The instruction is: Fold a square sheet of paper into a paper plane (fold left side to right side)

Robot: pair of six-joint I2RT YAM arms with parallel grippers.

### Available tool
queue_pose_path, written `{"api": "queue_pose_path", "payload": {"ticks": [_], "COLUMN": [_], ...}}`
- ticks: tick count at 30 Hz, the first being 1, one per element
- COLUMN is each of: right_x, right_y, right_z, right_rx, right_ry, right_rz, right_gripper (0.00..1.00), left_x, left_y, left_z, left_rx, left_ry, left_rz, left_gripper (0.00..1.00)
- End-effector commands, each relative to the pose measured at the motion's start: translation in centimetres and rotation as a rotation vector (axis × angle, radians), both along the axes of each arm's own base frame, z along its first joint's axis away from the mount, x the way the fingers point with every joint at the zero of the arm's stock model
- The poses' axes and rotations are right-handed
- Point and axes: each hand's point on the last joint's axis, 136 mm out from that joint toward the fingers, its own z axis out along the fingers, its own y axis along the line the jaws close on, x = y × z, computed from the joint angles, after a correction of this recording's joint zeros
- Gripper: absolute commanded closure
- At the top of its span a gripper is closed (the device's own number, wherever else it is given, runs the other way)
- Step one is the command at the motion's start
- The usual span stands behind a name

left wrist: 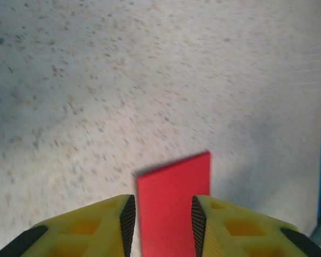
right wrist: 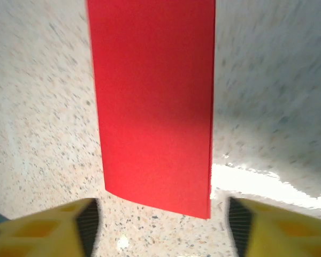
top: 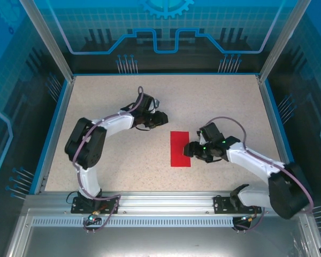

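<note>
While the square sheet of paper (top: 180, 149) lies lengthwise toward the desk's (top: 123, 166) far edge, the open right end effector (top: 189, 150) sits just beside it; the left end effector (top: 161, 119), part-open and empty, is farther.

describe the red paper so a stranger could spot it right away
On the speckled beige tabletop, look near the middle, beside the right gripper. There lies a thin bright red sheet of paper, a flat narrow rectangle, the one red thing among beige and black.

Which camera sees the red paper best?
The top external view: the thin red folded paper rectangle lies nearly whole on the speckled table. The right wrist view shows it bigger, top cut off; the left wrist view shows one end.
</note>
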Motion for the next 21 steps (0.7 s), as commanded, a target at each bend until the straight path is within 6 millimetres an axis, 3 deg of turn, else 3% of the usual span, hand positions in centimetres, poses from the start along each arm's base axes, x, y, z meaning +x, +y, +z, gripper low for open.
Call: {"api": "queue_pose_path", "payload": {"ticks": [1, 4, 7, 14, 21], "right_x": [1.3, 1.3, 1.2, 0.9, 0.5], "right_y": [-3.2, -4.3, -4.7, -4.6, -4.6], "right_z": [1.6, 1.7, 1.5, 1.5, 1.6], "right_rx": [-0.1, -0.081, -0.051, 0.104, 0.125], "right_ry": [-0.109, -0.109, -0.097, -0.091, -0.077], "right_rz": [-0.076, -0.1, -0.113, -0.143, -0.114], "right_gripper": [0.12, 0.02, 0.01, 0.01, 0.01], "left_x": [-4.9, -8.0, -9.9, -11.3, -11.7], "left_y": [-1.2, -2.7, -4.0, -5.5, -5.1], "left_z": [-0.5, -1.6, -2.6, -4.6, -7.3], "left_rx": [-0.008, 0.001, 0.003, 0.013, 0.065], "left_ry": [0.099, 0.158, 0.196, 0.258, 0.306], "left_rz": [-0.081, -0.127, -0.147, -0.186, -0.178], "left_gripper": [0.64, 0.64, 0.64, 0.64, 0.65]}}
